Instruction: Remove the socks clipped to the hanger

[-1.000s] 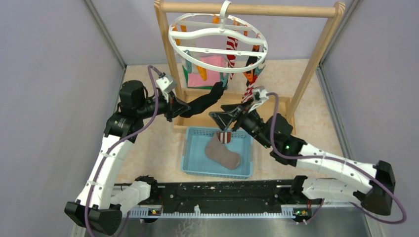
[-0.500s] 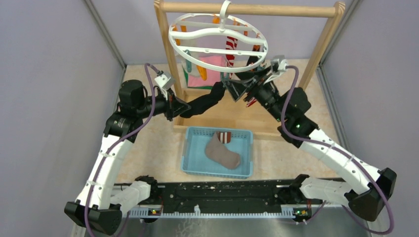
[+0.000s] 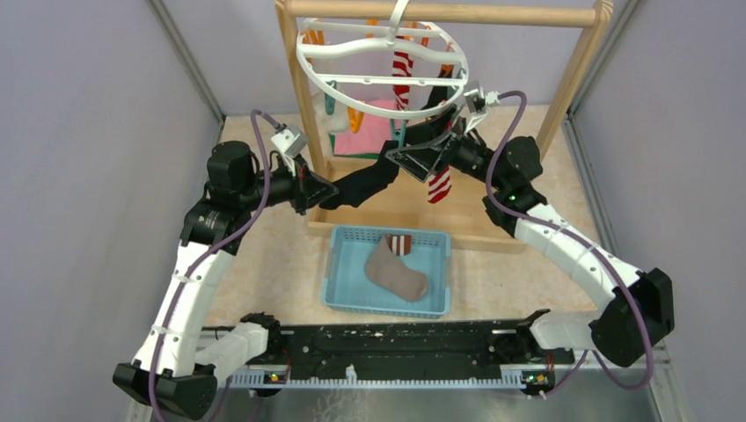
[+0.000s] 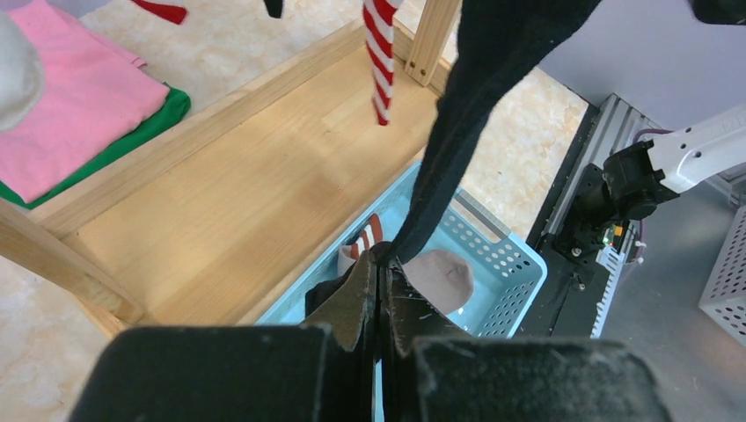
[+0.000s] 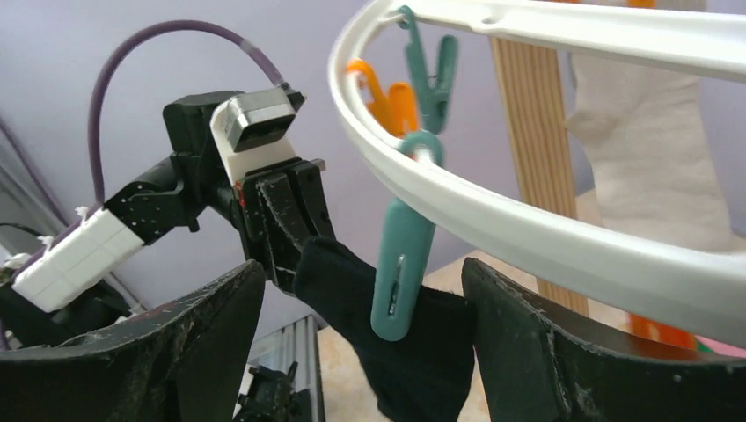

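**Top external, left wrist and right wrist views: basket contents and jaw states**

Top external view. The blue basket (image 3: 339,264) lies on the table just in front of the wooden rack (image 3: 440,14) and holds one grey sock (image 3: 396,272) with a striped cuff. The hanger (image 3: 369,80) hangs from the rack's top bar. A red-and-white striped sock (image 3: 438,183) hangs from it, and a black sock (image 3: 369,183) slants down from its rim to the left gripper (image 3: 327,191). The right gripper (image 3: 413,158) is raised beneath the front of the rim.

Left wrist view. The left jaws are closed tight on the lower end of the black sock, above the basket. A folded pink-and-green cloth (image 4: 79,105) lies on the table behind the rack's base.

Right wrist view. The right jaws are spread wide and hold nothing. A teal clip (image 5: 400,264) gripping the black sock's top hangs between them. Contact with it cannot be told. A white sock (image 5: 642,167) hangs beyond the rim.
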You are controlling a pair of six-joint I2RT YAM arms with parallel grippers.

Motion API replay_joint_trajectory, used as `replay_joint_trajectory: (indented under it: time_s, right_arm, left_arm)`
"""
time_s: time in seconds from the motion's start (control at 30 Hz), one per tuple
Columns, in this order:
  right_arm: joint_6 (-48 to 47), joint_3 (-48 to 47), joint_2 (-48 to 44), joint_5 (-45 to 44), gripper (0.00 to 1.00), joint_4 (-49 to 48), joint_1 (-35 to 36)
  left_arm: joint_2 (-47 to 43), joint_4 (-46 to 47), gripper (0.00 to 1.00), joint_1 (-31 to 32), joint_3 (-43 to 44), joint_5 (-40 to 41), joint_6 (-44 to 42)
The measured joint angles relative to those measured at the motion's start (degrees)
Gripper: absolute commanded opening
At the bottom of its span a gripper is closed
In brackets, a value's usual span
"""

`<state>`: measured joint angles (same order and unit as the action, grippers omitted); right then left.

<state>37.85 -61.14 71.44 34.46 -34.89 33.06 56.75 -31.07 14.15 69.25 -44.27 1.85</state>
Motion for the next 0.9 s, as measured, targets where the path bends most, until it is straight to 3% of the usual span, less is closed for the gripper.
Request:
replay_joint_trajectory:
  time_s: [0.27, 0.5, 0.67, 0.9]
  right_arm:
    - [12.90, 0.11, 5.77, 5.81, 0.76, -20.02, -0.59]
    - [22.12, 3.80, 8.15, 5.40, 0.72, -35.54, -0.50]
    - [22.25, 8.09, 7.28, -0.02, 0.82, -34.88, 0.31]
    - [21.16, 15.43, 5.40, -9.49, 0.87, -32.17, 0.68]
  left_arm:
    - [-0.39, -0.66, 0.00, 0.00, 1.16, 0.00, 1.07]
    - [-1.01, -0.70, 0.00, 0.00, 1.20, -0.02, 1.60]
    - [-1.86, -1.36, 0.00, 0.00, 1.20, 0.02, 1.62]
    - [-3.04, -3.67, 0.00, 0.00, 1.14, 0.20, 1.22]
